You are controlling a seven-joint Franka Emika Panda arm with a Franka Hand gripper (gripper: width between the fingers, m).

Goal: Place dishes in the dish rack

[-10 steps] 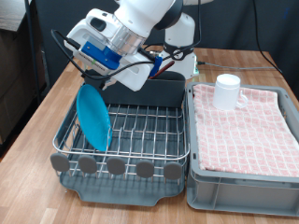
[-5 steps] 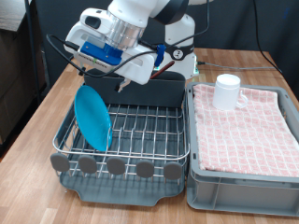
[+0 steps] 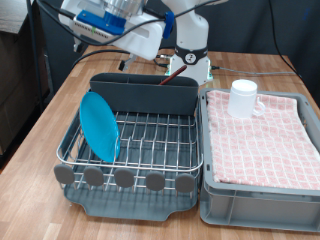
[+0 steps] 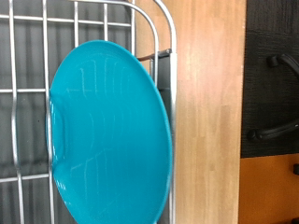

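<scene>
Gripper (image 3: 112, 22) raised at exterior view's top left, well above dish rack (image 3: 130, 160); only its top cut off by frame edge. Finger tips visible in exterior view, spread wide open; nothing seen held. Light-blue plate (image 3: 99, 126) standing on edge in wire grid at rack's left side, leaning slightly; wrist view looking down on same plate (image 4: 107, 135). Tall grey cutlery box (image 3: 145, 94) along rack's far edge. White mug (image 3: 244, 98) on pink checked cloth in grey crate (image 3: 262, 195), to the right on wooden tabletop (image 3: 40, 135).
</scene>
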